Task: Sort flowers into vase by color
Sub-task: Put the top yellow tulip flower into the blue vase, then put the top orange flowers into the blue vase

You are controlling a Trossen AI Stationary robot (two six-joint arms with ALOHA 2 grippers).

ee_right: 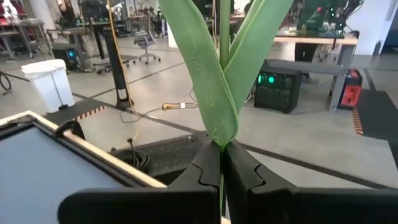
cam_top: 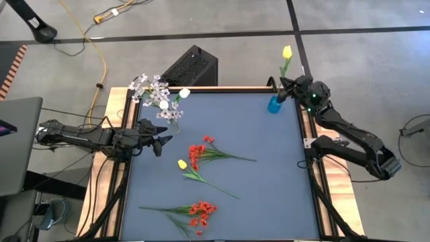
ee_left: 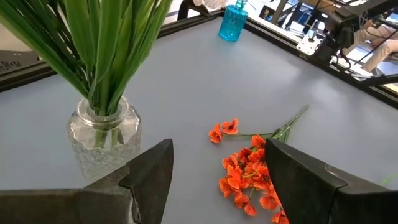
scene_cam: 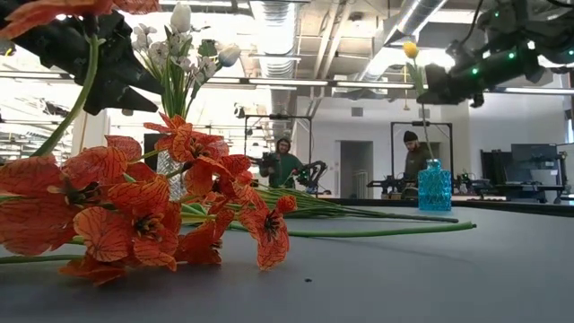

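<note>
Red flowers (scene_cam: pixel 134 206) foreground; right gripper (cam_top: pixel 293 86) clamps yellow tulip (cam_top: pixel 287 52) past far edge; left gripper (cam_top: pixel 163 143) open

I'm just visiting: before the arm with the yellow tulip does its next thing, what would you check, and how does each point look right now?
1. Right gripper shut on the yellow tulip: ok, fingers clamp the stem.
2. Tulip upright: ok, bloom above the gripper.
3. Blue vase standing: ok, upright at the table's far right corner.
4. Stem end lined up with the vase mouth: cannot tell, the gripper hides it.
5. Left gripper out of the way: ok, open, by the glass vase on the far side of the table.
6. Flowers left to sort: not ok, red flowers and another yellow tulip lie on the mat.
</note>
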